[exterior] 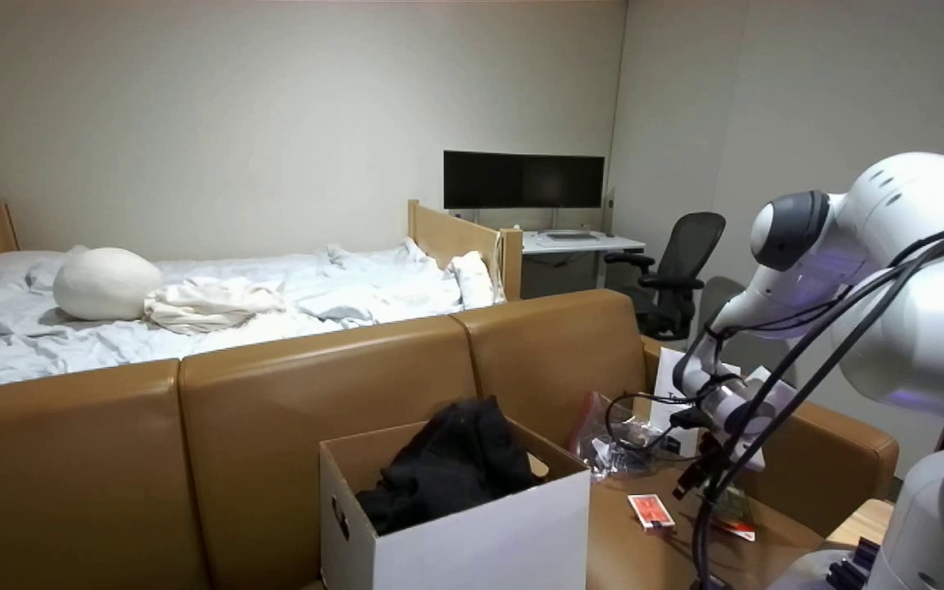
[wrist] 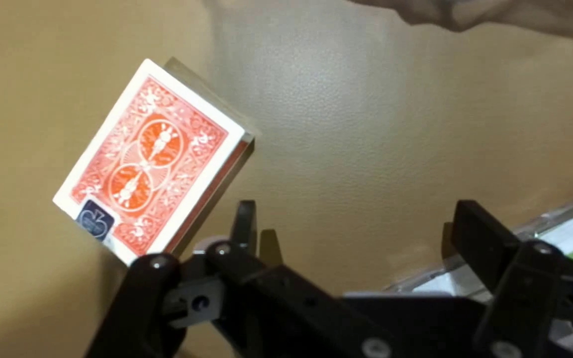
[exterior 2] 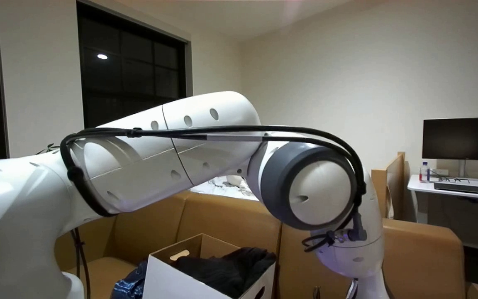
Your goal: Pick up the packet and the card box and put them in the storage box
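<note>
The card box [wrist: 149, 159], red with a white border, lies flat on the sofa seat in the wrist view; an exterior view also shows the card box [exterior: 651, 513]. My gripper [wrist: 356, 206] is open above the seat, nothing between its fingers, with the card box off to its left. The packet [wrist: 567, 237], clear-edged with green and white, lies at the lower right, partly covered by the right finger; an exterior view shows the packet [exterior: 736, 508] behind the cables. The white storage box [exterior: 480, 545] stands on the sofa, open at the top; it appears again as the storage box [exterior 2: 181, 279].
Black cloth [exterior: 456, 467] fills much of the storage box. A clear plastic bag [exterior: 615, 447] and an upright white box [exterior: 667, 385] stand by the sofa's backrest [exterior: 558, 360]. Blue patterned cloth [exterior 2: 130, 282] lies beside the carton. Arm cables [exterior: 800, 393] hang across the seat.
</note>
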Controlling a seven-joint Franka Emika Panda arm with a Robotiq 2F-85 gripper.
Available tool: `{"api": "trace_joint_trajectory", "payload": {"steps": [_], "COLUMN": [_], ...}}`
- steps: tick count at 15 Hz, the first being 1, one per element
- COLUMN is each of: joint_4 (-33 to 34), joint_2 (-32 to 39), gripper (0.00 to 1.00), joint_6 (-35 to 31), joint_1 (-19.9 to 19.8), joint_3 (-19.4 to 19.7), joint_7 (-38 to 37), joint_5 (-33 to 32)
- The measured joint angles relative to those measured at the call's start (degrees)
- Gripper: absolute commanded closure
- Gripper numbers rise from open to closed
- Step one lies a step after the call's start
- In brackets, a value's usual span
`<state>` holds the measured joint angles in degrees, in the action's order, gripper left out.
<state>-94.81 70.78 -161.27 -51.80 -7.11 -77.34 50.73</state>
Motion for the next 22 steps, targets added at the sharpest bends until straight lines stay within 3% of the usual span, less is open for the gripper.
{"api": "trace_joint_trajectory", "payload": {"steps": [3, 6, 9, 14, 22], "joint_4": [-6.65, -10.60, -11.20, -6.01, 7.99], "joint_2": [-5.40, -10.55, -13.06, -10.80, 0.60], "gripper": [0.00, 0.00, 0.00, 0.00, 0.00], "joint_6": [2.24, 12.20, 21.67, 33.84, 35.52], "joint_1": [0.55, 1.13, 2.95, 6.78, 12.45], "joint_3": [1.82, 7.50, 13.98, 20.44, 25.76], "joint_7": [0.75, -1.28, -8.09, -24.01, -53.71], "joint_5": [7.45, 12.07, 12.86, 12.66, 10.98]}}
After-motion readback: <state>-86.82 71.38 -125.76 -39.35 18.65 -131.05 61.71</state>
